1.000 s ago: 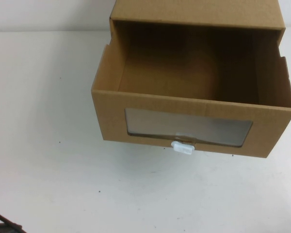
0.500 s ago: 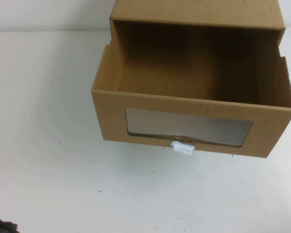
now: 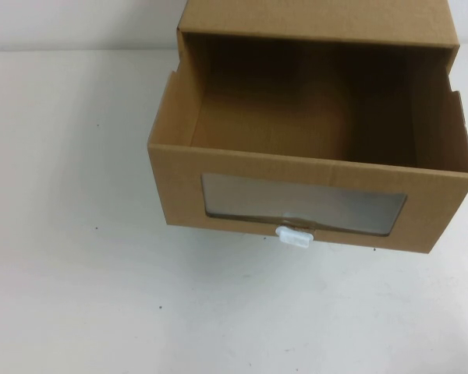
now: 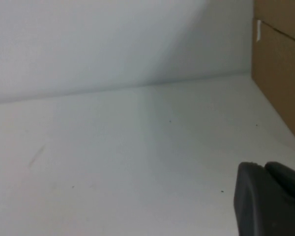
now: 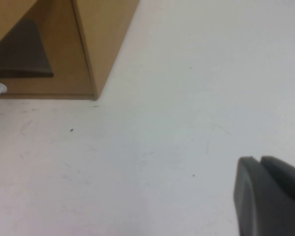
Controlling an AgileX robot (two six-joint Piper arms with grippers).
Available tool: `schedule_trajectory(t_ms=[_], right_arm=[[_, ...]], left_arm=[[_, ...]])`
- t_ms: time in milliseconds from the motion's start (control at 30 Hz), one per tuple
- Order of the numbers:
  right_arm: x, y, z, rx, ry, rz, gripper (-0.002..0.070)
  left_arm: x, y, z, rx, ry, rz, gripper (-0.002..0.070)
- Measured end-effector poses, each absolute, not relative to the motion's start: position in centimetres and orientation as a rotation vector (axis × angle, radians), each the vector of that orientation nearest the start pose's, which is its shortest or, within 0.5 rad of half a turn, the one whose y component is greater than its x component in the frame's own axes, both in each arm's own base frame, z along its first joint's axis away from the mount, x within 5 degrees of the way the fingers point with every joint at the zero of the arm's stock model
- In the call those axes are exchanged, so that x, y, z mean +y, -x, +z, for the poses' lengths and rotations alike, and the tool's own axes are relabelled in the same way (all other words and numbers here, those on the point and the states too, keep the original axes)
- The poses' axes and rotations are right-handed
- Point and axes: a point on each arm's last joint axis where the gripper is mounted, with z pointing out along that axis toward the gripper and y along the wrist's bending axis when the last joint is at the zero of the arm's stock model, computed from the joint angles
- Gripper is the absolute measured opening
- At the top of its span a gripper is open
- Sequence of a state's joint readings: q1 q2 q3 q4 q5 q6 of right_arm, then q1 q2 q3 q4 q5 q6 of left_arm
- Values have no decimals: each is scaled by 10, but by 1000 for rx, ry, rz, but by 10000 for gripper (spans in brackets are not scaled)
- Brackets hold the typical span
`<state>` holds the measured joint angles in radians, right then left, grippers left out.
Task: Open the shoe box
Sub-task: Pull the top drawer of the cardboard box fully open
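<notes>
Already open: shoe box drawer out of its sleeve, both my hands off it

Under everything lies the white counter (image 3: pixel 78 296), marked with a few small dark specks. The brown cardboard shoe box (image 3: pixel 179 183) sits on it, and I place everything else from that box. Its outer sleeve (image 3: pixel 320 15) is the far part. The drawer (image 3: pixel 444 148) stands slid well out of the sleeve toward me, so its cardboard inside shows from above. The box sits slightly skewed, with the drawer's front right corner nearer to me than its left one.

A clear window (image 3: pixel 304 204) is set into the drawer's front panel and takes up most of its width.

My left hand (image 4: pixel 263 168) is out to the left of the box, low over the counter and apart from the cardboard wall (image 4: pixel 280 64). Its two dark fingers are pressed together and carry nothing. My right hand (image 5: pixel 259 161) is off the box's front right corner (image 5: pixel 103 39), also low over the counter and not touching the box. It is closed too, and nothing is in it.

Smallest is the white pull tab (image 3: pixel 294 236), at the bottom edge of the drawer front, just under the middle of the window. Neither hand touches it.
</notes>
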<state>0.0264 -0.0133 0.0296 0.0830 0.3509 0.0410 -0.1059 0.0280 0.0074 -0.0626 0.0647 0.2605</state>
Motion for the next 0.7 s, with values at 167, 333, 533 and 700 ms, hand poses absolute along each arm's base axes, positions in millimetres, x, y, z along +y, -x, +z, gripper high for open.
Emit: schedule_trajectory(t_ms=[167,333,533,700], right_arm=[[4,-53,172,1850,-67,127,-18],[4,-53,172,1850,-68,129,-18],[4,-53,172,1852,-68,129,-18],[4,-53,172,1852,-68,129,-18]], left_arm=[[-2,-56,191,1654,-136,78,-6],[-1,-54,177,1812,-168,110,-6],[-1,-53,174,1836,-173,115,-6],[-1,-53,174,1838,-173,115,-6]])
